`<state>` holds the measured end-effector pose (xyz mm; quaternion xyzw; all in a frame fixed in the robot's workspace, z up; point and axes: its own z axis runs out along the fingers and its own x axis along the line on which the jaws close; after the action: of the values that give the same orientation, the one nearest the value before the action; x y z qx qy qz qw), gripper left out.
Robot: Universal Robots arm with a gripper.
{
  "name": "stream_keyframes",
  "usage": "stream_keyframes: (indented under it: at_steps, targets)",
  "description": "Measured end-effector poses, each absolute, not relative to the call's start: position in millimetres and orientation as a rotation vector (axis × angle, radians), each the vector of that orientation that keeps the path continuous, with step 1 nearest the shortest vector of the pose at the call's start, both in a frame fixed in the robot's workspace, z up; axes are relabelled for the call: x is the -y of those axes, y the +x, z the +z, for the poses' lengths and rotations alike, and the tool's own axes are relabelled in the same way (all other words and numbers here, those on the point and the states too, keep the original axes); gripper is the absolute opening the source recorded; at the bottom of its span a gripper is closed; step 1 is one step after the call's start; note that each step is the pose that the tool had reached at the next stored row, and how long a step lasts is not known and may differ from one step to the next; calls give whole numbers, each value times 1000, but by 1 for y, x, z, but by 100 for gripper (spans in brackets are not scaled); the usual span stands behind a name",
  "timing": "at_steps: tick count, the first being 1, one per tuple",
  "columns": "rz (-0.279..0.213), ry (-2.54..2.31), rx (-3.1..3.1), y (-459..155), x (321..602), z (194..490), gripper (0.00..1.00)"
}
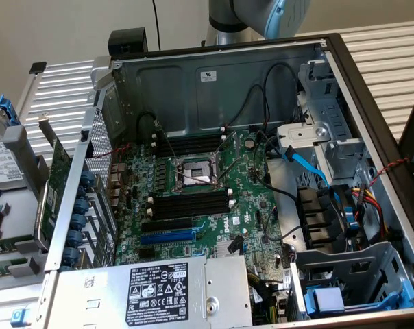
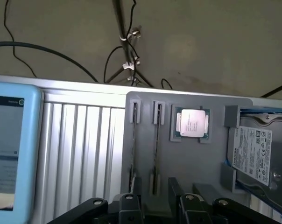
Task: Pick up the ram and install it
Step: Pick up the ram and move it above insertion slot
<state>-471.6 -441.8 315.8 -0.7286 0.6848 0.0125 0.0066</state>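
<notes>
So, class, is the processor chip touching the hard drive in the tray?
Apart. The wrist view shows bare tray between the processor chip and the hard drive.

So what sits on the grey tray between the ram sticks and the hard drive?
A processor chip lies between the ram and the hard drive, as seen in the wrist view.

I see two ram sticks (image 2: 157, 144) standing on edge in the tray (image 2: 206, 168), with a bare strip of tray between them and another between them and the CPU (image 2: 191, 123). The hard drive (image 2: 257, 149) walls off the side beyond the CPU. Inside the case (image 1: 214, 82), the slots (image 1: 192, 203) are open from above. The socket (image 1: 193, 171) sits between the banks, black cables (image 1: 242, 110) droop near the upper bank, and the power supply (image 1: 152, 291) borders the board.
</notes>
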Motion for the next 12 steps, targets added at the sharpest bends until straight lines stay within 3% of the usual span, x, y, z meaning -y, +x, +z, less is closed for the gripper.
stream_keyframes:
  at_steps: [12]
  targets:
    - [56,-2266,-2171,-464,442,297,36]
